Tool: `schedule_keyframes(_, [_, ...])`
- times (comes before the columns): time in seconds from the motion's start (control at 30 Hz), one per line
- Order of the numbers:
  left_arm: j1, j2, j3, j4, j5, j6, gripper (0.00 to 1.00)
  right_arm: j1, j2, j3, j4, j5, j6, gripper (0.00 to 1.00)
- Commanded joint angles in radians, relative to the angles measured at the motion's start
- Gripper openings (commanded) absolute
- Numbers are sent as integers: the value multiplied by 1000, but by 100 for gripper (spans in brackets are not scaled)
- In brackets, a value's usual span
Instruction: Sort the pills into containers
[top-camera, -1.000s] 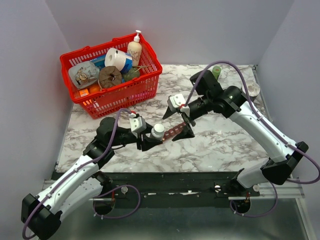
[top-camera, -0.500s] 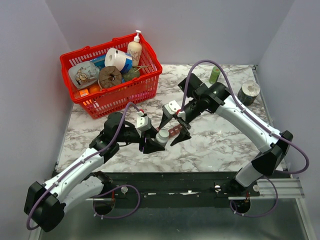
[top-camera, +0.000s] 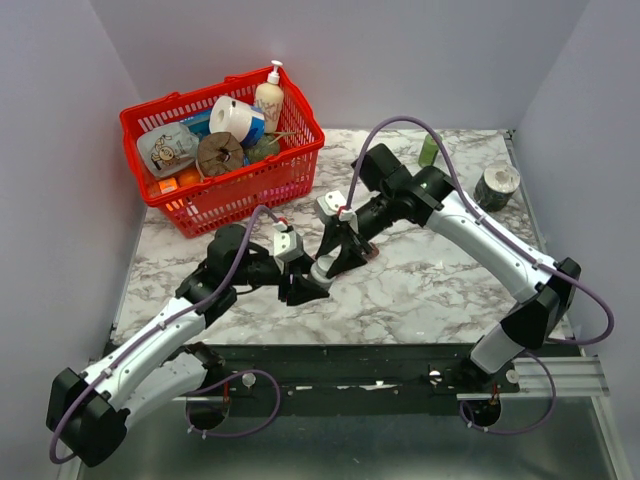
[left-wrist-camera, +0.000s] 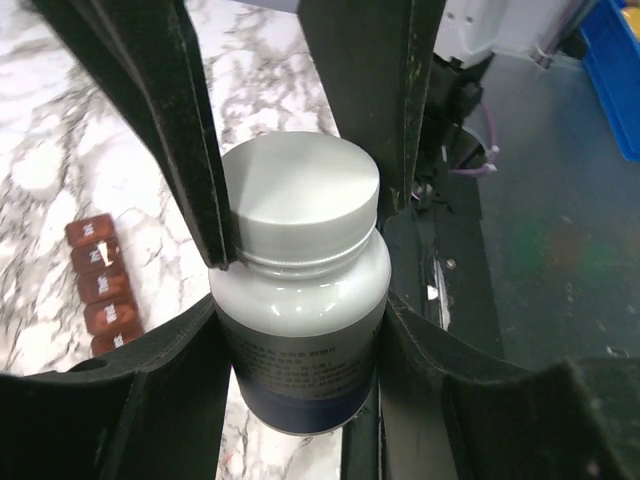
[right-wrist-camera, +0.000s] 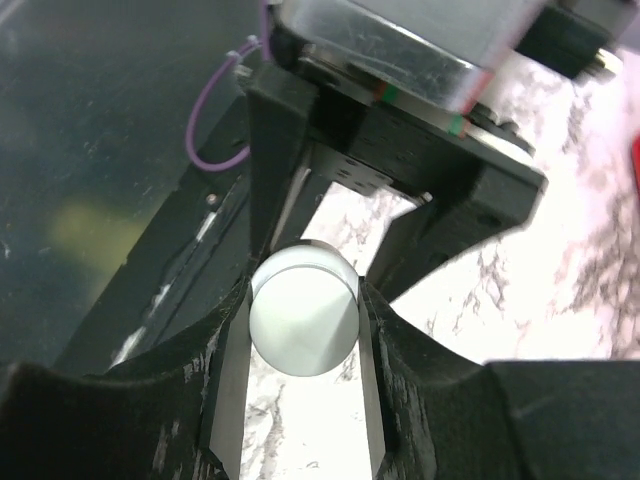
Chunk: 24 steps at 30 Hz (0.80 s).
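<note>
Containers strip (left-wrist-camera: 103, 287) shows five compartments beside one white-capped pill bottle (left-wrist-camera: 305, 330).

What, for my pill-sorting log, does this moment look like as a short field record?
left gripper: fingers shut on a white plastic pill bottle
right gripper: fingers closed on either side of its white round cap
cap state: on the bottle
containers: dark red-brown plastic strip of square compartments, lying on the marble table beside the bottle
loose pills: none visible
</note>
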Motion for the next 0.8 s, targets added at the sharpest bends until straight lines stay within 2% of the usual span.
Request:
schedule_keyframes(0.0, [-3, -95, 16, 215, -428, -62, 0, 24, -48, -133, 287, 166, 444, 38])
schedule_keyframes(0.03, [-13, -107, 10, 229, -503, -68, 0, 22, -51, -151, 326, 215, 512, 38])
schedule_keyframes(0.07, [-32, -124, 6, 261, -576, -73, 0, 22, -51, -185, 360, 328, 645, 37])
schedule_keyframes(0.1, [-42, -129, 3, 275, -705, -73, 0, 22, -49, -200, 421, 379, 707, 34])
schedule_keyframes(0.17, [-72, -121, -10, 333, -792, -65, 0, 21, -48, -249, 451, 445, 802, 33])
schedule_keyframes(0.23, [-88, -100, -14, 359, -840, -59, 0, 21, -49, -282, 518, 459, 888, 33])
schedule_keyframes(0.3, [-97, -67, -17, 372, -836, -51, 0, 22, -37, -279, 523, 400, 933, 35])
schedule_keyframes(0.37, [-97, -66, -43, 386, -808, -42, 0, 21, -38, -268, 521, 349, 931, 45])
schedule_keyframes(0.4, [-97, -67, -48, 375, -788, -31, 0, 19, -40, -241, 512, 337, 921, 49])
schedule_keyframes(0.43, [-95, -72, -56, 357, -771, -18, 0, 13, -46, -227, 503, 318, 907, 59])
schedule_keyframes(0.5, [-92, -96, -68, 304, -683, 15, 0, -7, -52, -179, 467, 263, 860, 73])
schedule_keyframes(0.53, [-82, -106, -80, 286, -647, 22, 0, -17, -55, -124, 443, 228, 829, 88])
schedule_keyframes(0.57, [-76, -121, -86, 245, -569, 26, 0, -34, -57, -98, 420, 178, 760, 99])
schedule_keyframes(0.67, [-54, -159, -109, 188, -465, 26, 0, -54, -77, -26, 325, 93, 608, 100])
schedule_keyframes(0.7, [-49, -167, -109, 168, -384, 29, 0, -56, -84, -15, 277, 70, 548, 100])
schedule_keyframes(0.77, [-39, -178, -102, 124, -322, 30, 0, -56, -103, -13, 210, 19, 336, 100])
